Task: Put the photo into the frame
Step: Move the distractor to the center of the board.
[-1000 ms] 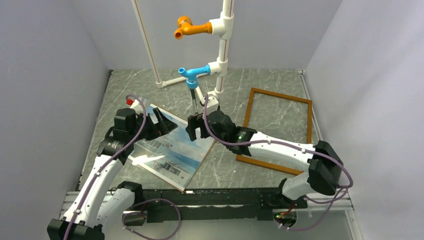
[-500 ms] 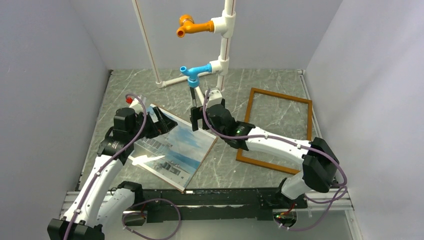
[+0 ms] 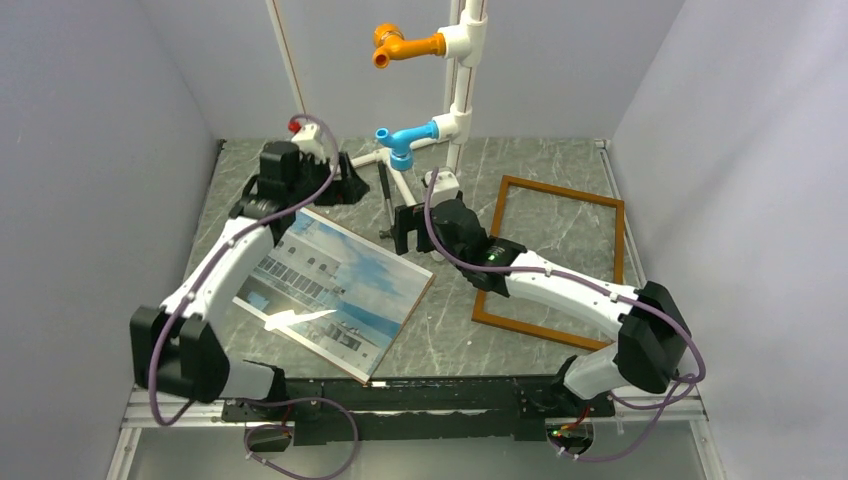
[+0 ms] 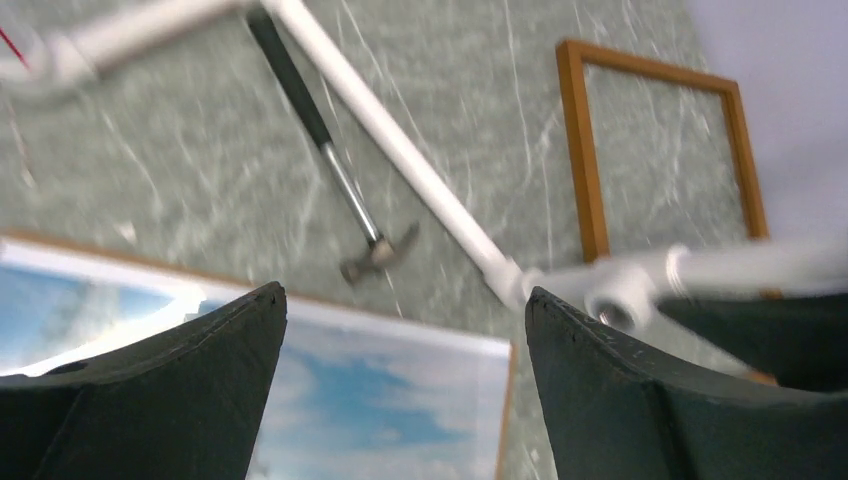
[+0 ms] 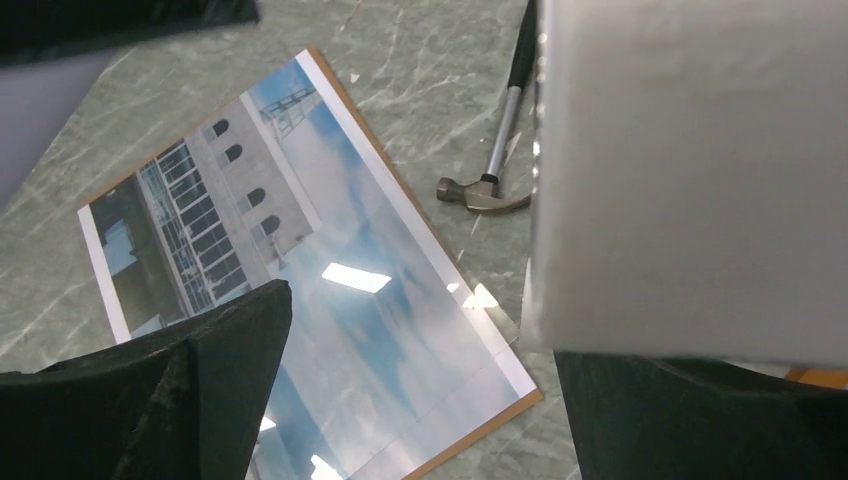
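The photo [image 3: 335,285], a glossy print of a white building and blue sky, lies face up on a brown backing board at centre-left. It also shows below the fingers as the photo [image 4: 380,400] and the photo [image 5: 300,270]. The frame [image 3: 560,192], thin orange-brown wood, lies flat and empty at the right; the frame [image 4: 580,150] shows in the left wrist view too. My left gripper [image 3: 350,187] hovers open behind the photo's far edge. My right gripper [image 3: 405,230] stands open over the photo's far right corner. Neither holds anything.
A white pipe stand [image 3: 460,100] with an orange fitting [image 3: 400,47] and a blue fitting [image 3: 405,140] rises at the back centre. A hammer [image 3: 385,200] lies by its base, next to both grippers. The right forearm crosses the frame's near-left rail.
The left arm swung from over the photo's left part to the back of the table. The right gripper edged back and right. The pipe stand's top shifted right.
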